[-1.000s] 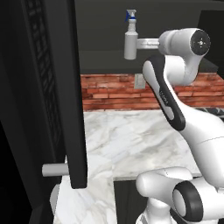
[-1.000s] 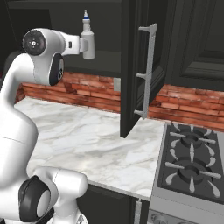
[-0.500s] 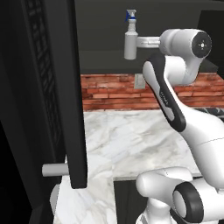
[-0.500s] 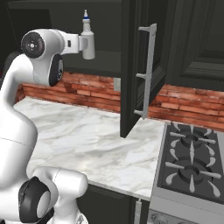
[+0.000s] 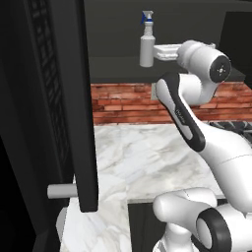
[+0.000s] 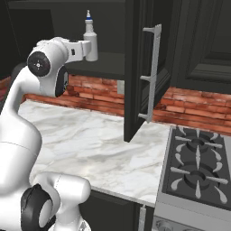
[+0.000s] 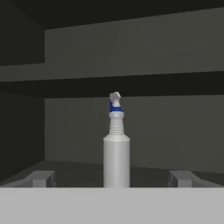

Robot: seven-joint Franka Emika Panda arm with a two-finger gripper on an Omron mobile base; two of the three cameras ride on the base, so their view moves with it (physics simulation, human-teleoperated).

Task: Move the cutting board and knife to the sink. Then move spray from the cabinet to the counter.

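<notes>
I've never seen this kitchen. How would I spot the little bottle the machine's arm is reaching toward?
Look above the white marble counter and its red brick wall to the open dark cabinet. On its shelf stands the spray, upright, with the arm's open fingers still short of it. It is a pale grey-white bottle with a narrow neck and a blue trigger nozzle, light against the dark interior.
</notes>
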